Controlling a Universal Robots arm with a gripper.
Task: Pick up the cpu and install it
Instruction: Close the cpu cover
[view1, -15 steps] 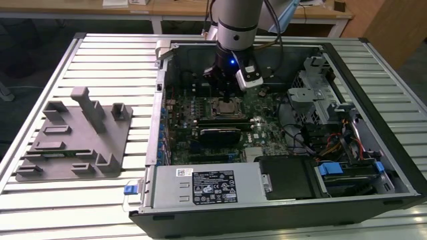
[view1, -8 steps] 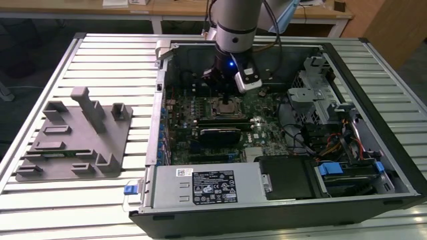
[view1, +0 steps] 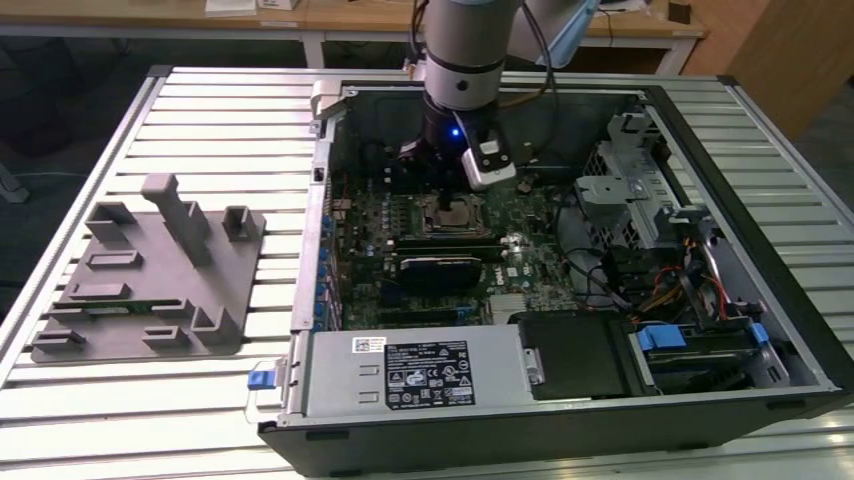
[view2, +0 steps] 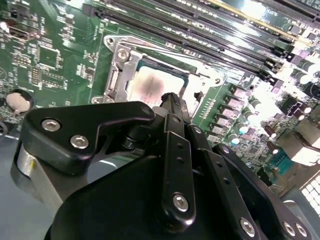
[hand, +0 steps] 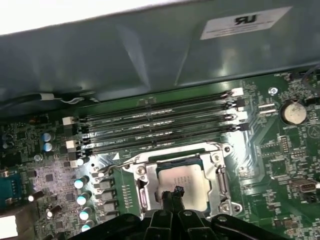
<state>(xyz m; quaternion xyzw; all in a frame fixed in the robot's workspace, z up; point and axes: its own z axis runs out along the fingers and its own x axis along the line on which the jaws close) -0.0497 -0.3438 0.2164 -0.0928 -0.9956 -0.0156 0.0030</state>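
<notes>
Silver and flat, the cpu (hand: 186, 176) lies inside the metal socket frame (hand: 219, 176) on the green board (hand: 280, 150), within the open computer case (view1: 747, 200). Both wrist views show its pale top (view2: 148, 86) square to the frame and level, as far as the angle allows. The gripper (hand: 175, 192) hangs directly over the socket, its black fingers (view2: 176, 150) drawn together into one narrow tip with nothing held between them. That tip sits at the edge of the chip's top, touching it or just above it; which one I cannot tell.

The risk here is pressure. If the chip is not fully seated in the socket, a push from that narrow tip could tilt it and bend the contacts underneath. A sideways drift of the arm could drag the tip across the chip and shift it against the frame, or knock the row of small capacitors (hand: 82, 200) beside the socket. The long memory slots (hand: 160, 127) run just beyond the socket and look safely clear of the tip.
</notes>
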